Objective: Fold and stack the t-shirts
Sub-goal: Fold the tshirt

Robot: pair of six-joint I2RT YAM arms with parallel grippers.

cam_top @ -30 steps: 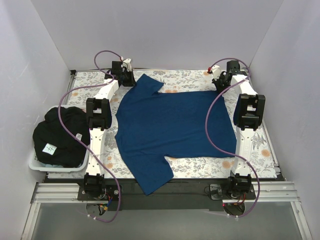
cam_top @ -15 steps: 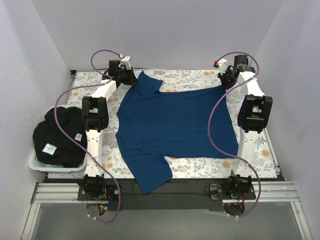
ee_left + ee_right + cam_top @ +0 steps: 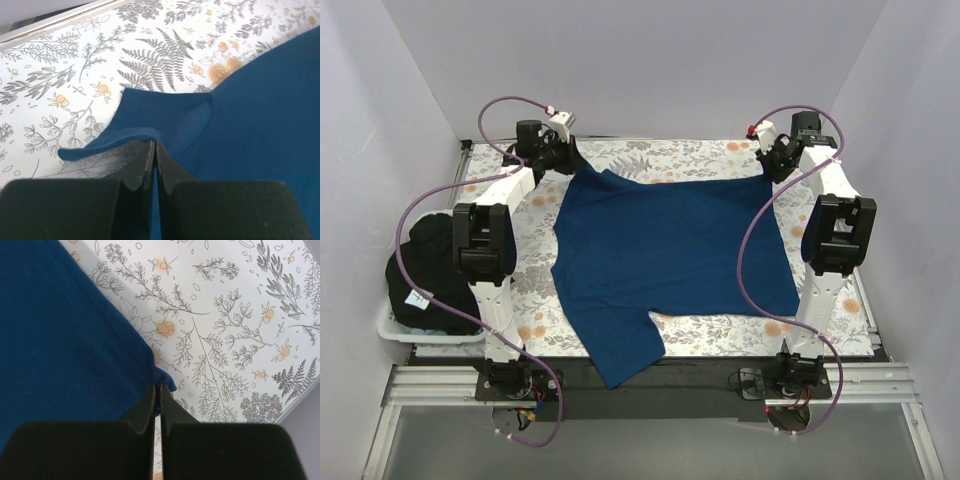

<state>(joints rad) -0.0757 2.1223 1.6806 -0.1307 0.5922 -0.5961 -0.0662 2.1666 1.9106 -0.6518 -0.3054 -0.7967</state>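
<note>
You have the blue t-shirt [image 3: 670,250] mid-table, its far edge lifted, left gripper [image 3: 154,147] and right gripper [image 3: 156,387] clamped on its 11 and 1 o'clock corners; nothing folded yet, black t-shirt [image 3: 445,305] waiting at 9 o'clock.

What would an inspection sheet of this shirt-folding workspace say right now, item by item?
Surface: floral cloth, laid flat.
Job's things: blue t-shirt spread out, far edge held up, one sleeve over the near edge; black t-shirt bundled in white bin.
Clutter: nothing seen.
Grippers: left gripper shut on the blue t-shirt's far sleeve; right gripper shut on its far hem corner.
Cables: purple cables hang in loops.
Surroundings: plain white walls.
</note>
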